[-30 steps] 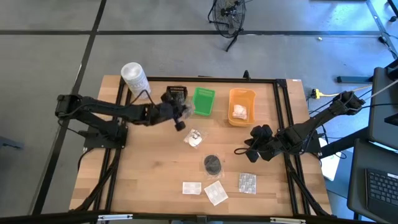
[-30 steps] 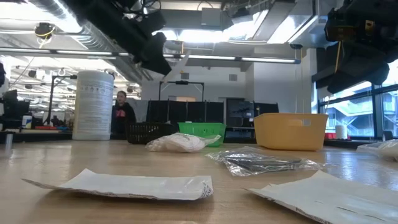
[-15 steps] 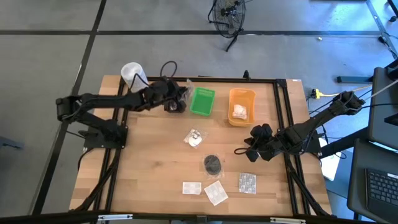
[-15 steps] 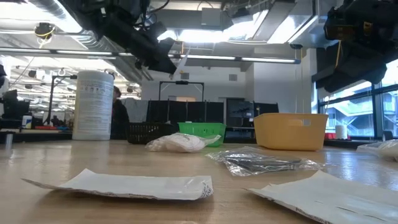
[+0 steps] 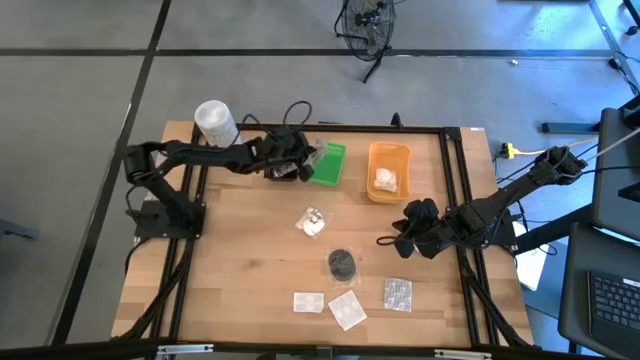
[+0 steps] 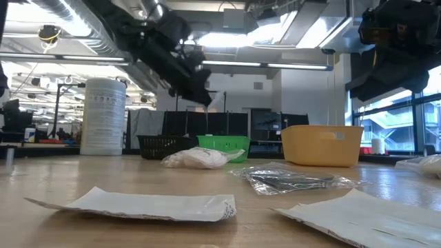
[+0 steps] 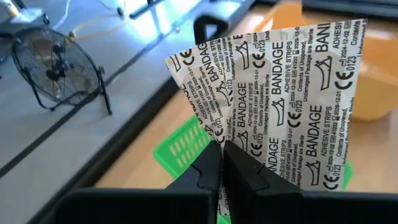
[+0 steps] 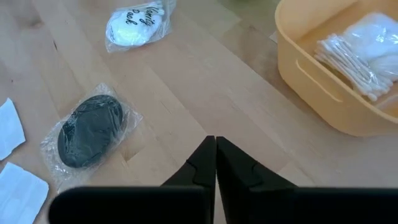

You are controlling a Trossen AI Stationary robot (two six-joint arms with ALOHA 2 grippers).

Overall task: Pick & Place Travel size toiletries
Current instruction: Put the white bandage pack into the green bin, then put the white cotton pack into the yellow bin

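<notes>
Your left gripper (image 7: 221, 163) has swung from beside the black basket to above the green tray (image 5: 328, 164), pinching a bandage sachet (image 7: 280, 93) by its lower edge, apparently so it hangs free for dropping. You are seeing its printed wrapper only in the left wrist view; overhead it is a pale scrap. Your right gripper (image 8: 216, 163) is waiting, fingers pressed together and empty, near the black pad (image 8: 91, 129), while a wrapped bundle (image 8: 365, 53) is lying in the orange tray (image 8: 314, 81).
</notes>
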